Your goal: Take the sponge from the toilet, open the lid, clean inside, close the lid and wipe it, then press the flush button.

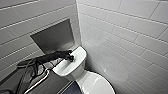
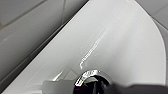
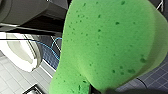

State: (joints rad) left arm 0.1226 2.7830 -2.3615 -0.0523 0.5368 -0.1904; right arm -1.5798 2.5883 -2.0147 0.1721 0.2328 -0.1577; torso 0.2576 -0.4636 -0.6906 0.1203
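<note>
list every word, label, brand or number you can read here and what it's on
None: no text can be read in any of the views.
toilet: plain white tank and bowl, no brand or label showing.
flush button: shiny rim, no mark to read.
sponge: plain green with dark specks, no print.
metal wall panel: blank.
wall tiles: blank.
</note>
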